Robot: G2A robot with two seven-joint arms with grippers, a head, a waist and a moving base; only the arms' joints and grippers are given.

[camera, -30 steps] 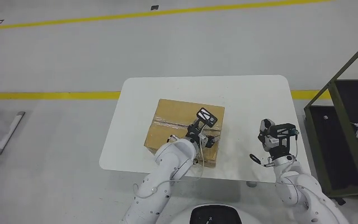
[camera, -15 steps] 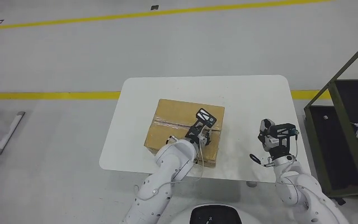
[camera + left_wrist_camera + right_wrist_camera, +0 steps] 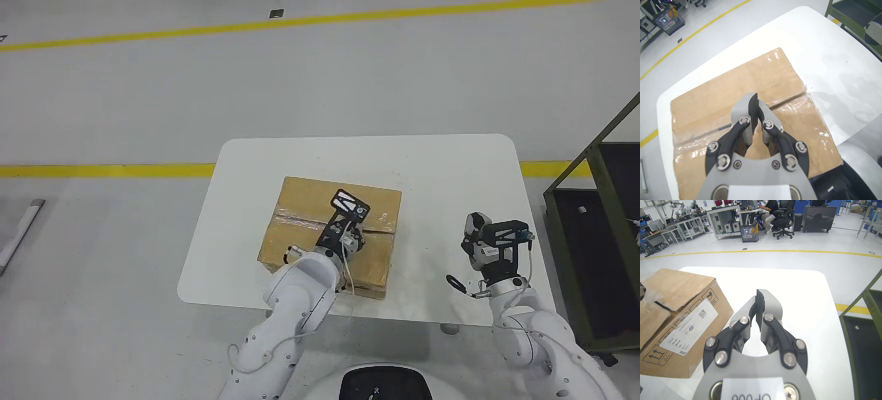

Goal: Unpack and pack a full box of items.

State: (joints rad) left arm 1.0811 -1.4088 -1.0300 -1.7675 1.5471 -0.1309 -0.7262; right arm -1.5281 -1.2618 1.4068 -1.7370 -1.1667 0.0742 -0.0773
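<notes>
Pale workshop floor with yellow lines surrounds the white round-cornered tabletop [image 3: 450,170]. The left pincer [image 3: 755,98], fingers pressed together and holding nothing, has slid within the last second from the box's right-hand end toward the middle of the top seam. It is low over the seam, though whether it touches is unclear. I judge this to be work on the tape, so unpacking has barely begun. The right pincer [image 3: 759,296], likewise closed and empty, has stayed over bare tabletop well to the box's right. The brown cardboard box [image 3: 300,210] sits mid-tabletop with its flaps down. Glossy clear tape is wrinkled along the seam, one flap edge is ragged and gaping, and a white label [image 3: 689,328] is on its side.
</notes>
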